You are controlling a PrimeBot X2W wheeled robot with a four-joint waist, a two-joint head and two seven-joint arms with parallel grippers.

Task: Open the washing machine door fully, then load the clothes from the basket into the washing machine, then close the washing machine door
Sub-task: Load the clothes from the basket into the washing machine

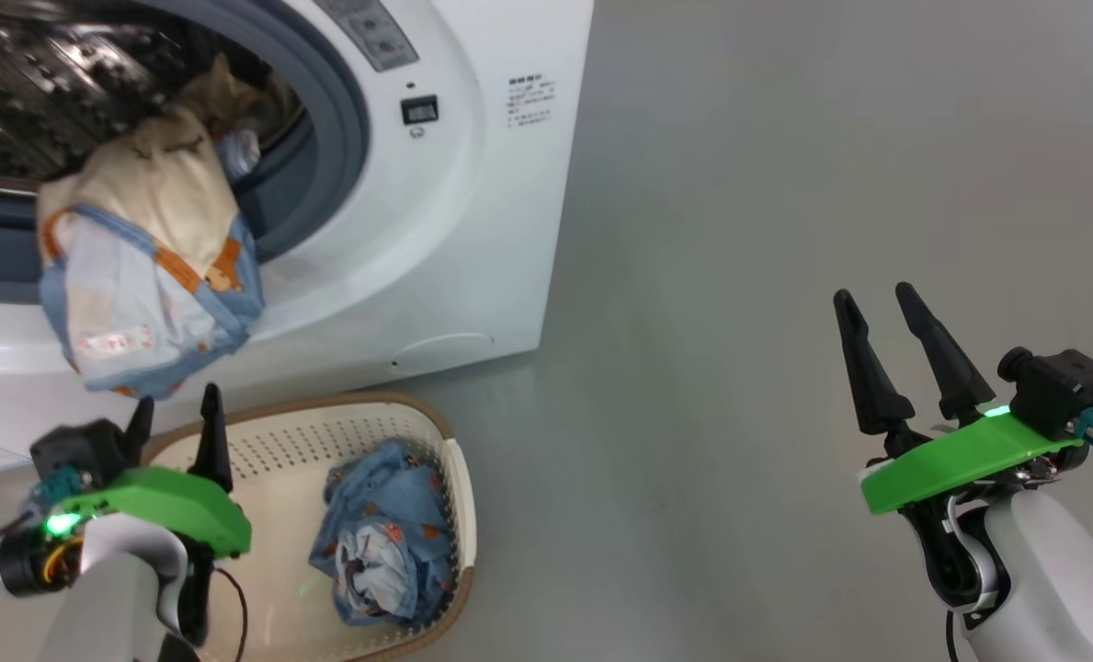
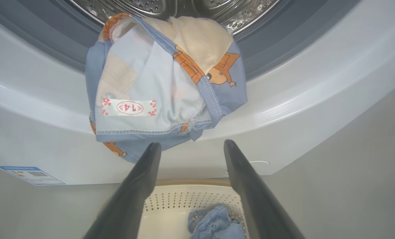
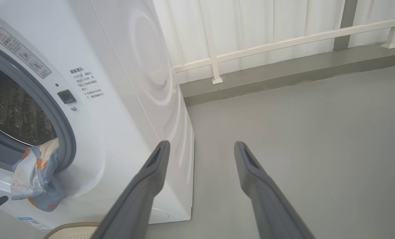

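Found cream garment [image 1: 155, 267] draped over washing machine [image 1: 472, 230] gasket [image 1: 348, 129], hanging out; light-blue garment [image 1: 381, 533] bunched in basket [image 1: 279, 441]. Judged both soft, light; best pinched at fold. Logged left gripper [image 1: 178, 405], right gripper [image 1: 874, 299] wide, empty.

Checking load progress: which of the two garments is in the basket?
The light blue garment with orange prints lies in the basket; the cream garment with blue trim hangs out of the washing machine.
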